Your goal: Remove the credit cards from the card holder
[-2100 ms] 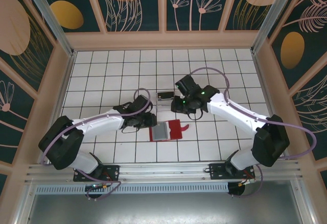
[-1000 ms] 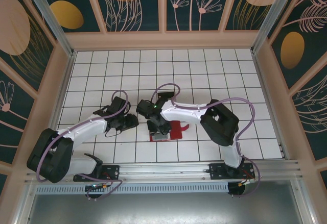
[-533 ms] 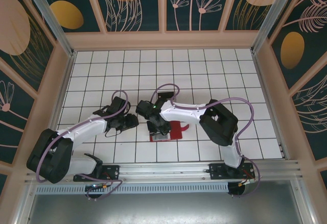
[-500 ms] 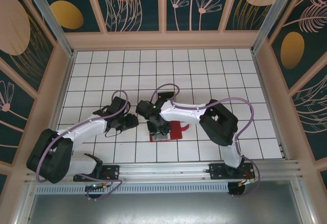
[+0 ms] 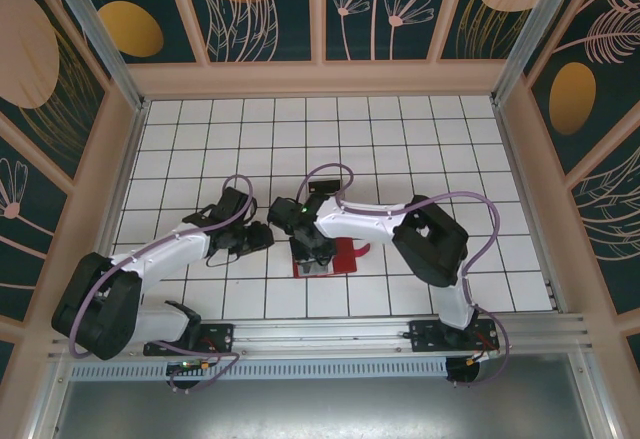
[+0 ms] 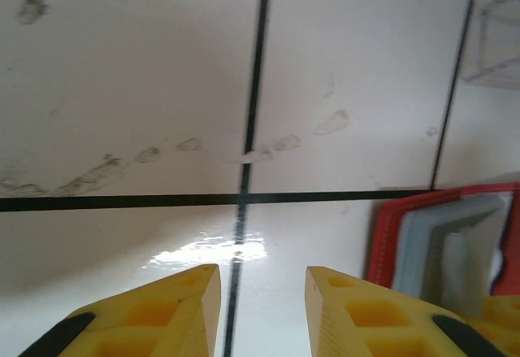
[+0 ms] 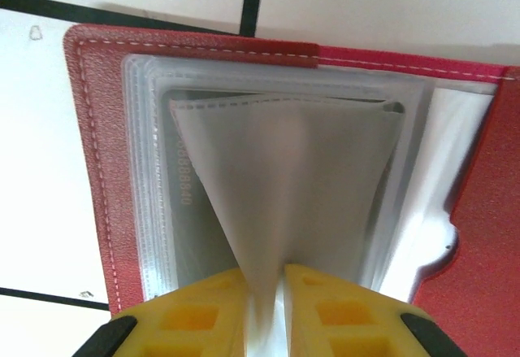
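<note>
Holder: the red holder (image 5: 345,257) lies open and flat on the counter (image 5: 400,129), toward its near edge, right of the left claw and under the right claw.
Holder, close up: in the right wrist view the holder (image 7: 91,154) shows a stitched red cover with a stack of grey-clear sleeves inside.
Tab: a red tab (image 5: 362,250) sticks out at the holder's right side in the top view.
Right claw: the right claw (image 5: 316,252) sits low over the left half of the holder. In the wrist view the claw (image 7: 266,272) has its yellow fingers almost together, pinching one sleeve.
Sleeve: the pinched sleeve (image 7: 292,178) is pulled up off the stack and narrows down into the fingers. Its far edge is attached near the holder's far edge.
Card: a pale card (image 7: 183,185) with raised digits lies in the stack, seen through the plastic, left of the lifted sleeve. It is inside the holder.
Left claw: the left claw (image 5: 258,237) is just left of the holder, apart from it. In its wrist view the claw (image 6: 262,272) has a narrow gap between the fingers, with nothing in it, above the bare counter (image 6: 122,89).
Holder from the left: a red corner of the holder (image 6: 384,247) with grey sleeves shows at the lower right.
</note>
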### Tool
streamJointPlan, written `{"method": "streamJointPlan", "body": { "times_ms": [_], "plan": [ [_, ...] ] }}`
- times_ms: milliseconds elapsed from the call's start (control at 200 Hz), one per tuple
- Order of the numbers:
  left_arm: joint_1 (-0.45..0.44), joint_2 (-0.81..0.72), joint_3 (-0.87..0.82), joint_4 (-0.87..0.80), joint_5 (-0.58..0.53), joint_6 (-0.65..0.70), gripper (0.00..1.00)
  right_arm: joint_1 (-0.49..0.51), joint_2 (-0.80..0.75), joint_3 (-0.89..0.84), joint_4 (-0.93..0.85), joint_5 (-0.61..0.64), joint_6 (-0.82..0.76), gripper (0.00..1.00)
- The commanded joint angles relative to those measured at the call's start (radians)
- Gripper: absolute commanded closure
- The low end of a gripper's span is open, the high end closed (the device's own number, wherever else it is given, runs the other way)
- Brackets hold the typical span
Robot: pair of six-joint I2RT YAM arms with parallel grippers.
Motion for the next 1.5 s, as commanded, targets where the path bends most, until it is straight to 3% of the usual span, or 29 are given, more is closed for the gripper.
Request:
{"method": "streamJointPlan", "body": {
  "times_ms": [0, 340, 545, 901, 1101, 1191, 1491],
  "plan": [
    [-0.043, 0.010, 0.042, -0.008, 0.022, -0.014, 0.66, -0.015, -0.048, -0.031, 0.005, 0.021, 0.026, 0.81],
    [-0.118, 0.077, 0.090, 0.017, 0.027, -0.042, 0.67, -0.039, -0.099, -0.047, -0.093, 0.097, 0.031, 0.74],
    [-0.123, 0.098, 0.121, 0.002, 0.027, -0.030, 0.67, -0.057, -0.137, -0.075, -0.156, 0.155, 0.043, 0.68],
    [-0.134, 0.133, 0.176, -0.024, 0.024, -0.016, 0.68, -0.123, -0.264, -0.198, -0.213, 0.221, 0.072, 0.66],
    [-0.140, 0.156, 0.179, -0.023, 0.033, -0.017, 0.68, -0.138, -0.295, -0.172, -0.219, 0.227, 0.061, 0.65],
    [-0.156, 0.168, 0.178, -0.016, 0.039, -0.023, 0.68, -0.141, -0.298, -0.164, -0.140, 0.158, 0.022, 0.66],
    [-0.176, 0.182, 0.139, 0.038, 0.104, -0.049, 0.70, -0.218, -0.371, -0.367, 0.387, -0.299, -0.036, 0.71]
  ]
}}
